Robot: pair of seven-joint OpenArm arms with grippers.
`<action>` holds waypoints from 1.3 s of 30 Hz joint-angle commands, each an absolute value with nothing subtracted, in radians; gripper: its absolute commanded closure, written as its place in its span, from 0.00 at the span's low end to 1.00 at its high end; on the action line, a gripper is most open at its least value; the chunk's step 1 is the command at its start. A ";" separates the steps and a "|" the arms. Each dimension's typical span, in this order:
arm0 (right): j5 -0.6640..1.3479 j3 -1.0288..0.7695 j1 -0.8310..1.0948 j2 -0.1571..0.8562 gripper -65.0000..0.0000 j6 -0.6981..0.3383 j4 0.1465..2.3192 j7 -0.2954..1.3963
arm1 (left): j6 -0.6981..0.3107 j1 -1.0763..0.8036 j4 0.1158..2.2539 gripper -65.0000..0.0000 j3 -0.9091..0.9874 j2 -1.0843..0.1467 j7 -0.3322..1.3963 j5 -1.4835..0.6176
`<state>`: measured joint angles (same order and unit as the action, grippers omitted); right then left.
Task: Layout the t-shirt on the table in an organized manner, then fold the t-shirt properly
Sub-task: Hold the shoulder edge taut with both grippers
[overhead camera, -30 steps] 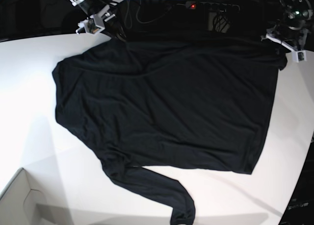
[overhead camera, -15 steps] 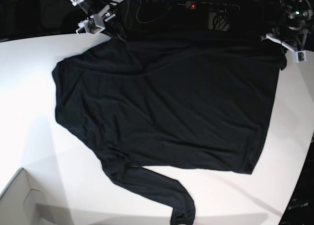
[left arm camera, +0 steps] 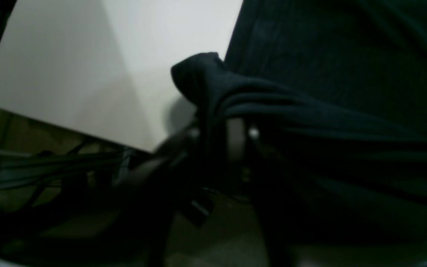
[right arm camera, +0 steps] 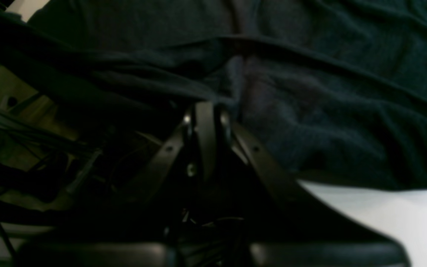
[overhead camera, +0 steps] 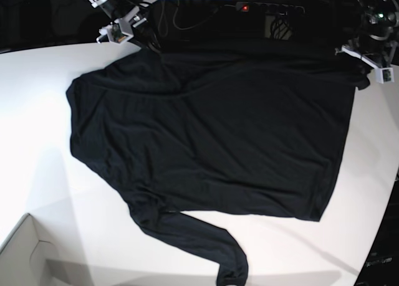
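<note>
T-shirt spread flat across centre of the white table, one sleeve trailing toward bottom edge, left gripper clamped on bunched fabric at upper right, right gripper pinching cloth at upper left, box corner at lower left.

The t-shirt is spread flat across the middle of the counter, its upper edge lying along the far edge. One sleeve is trailed toward the near edge. A box corner is set at the near left corner. The right gripper and left gripper are positioned at the shirt's two far corners.
</note>
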<state>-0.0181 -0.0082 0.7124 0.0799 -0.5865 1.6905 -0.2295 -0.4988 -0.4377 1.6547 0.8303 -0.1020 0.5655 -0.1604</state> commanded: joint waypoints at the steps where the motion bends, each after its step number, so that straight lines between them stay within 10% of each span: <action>1: 0.002 -0.008 0.720 0.081 1.00 -0.595 1.705 -0.255 | -0.496 -0.438 1.672 0.77 0.839 -0.116 0.542 -0.170; 17: 0.002 -0.008 0.708 0.081 1.00 -0.595 1.705 -0.254 | -0.496 -0.440 1.669 0.65 0.837 -0.102 0.542 -0.165; 23: 0.002 -0.008 0.708 0.081 1.00 -0.595 1.705 -0.254 | -0.496 -0.432 1.667 0.99 0.837 -0.102 0.542 -0.163; 39: 0.001 -0.010 0.708 0.082 1.00 -0.595 1.705 -0.254 | -0.495 -0.409 1.776 0.99 0.839 -0.102 0.542 -0.165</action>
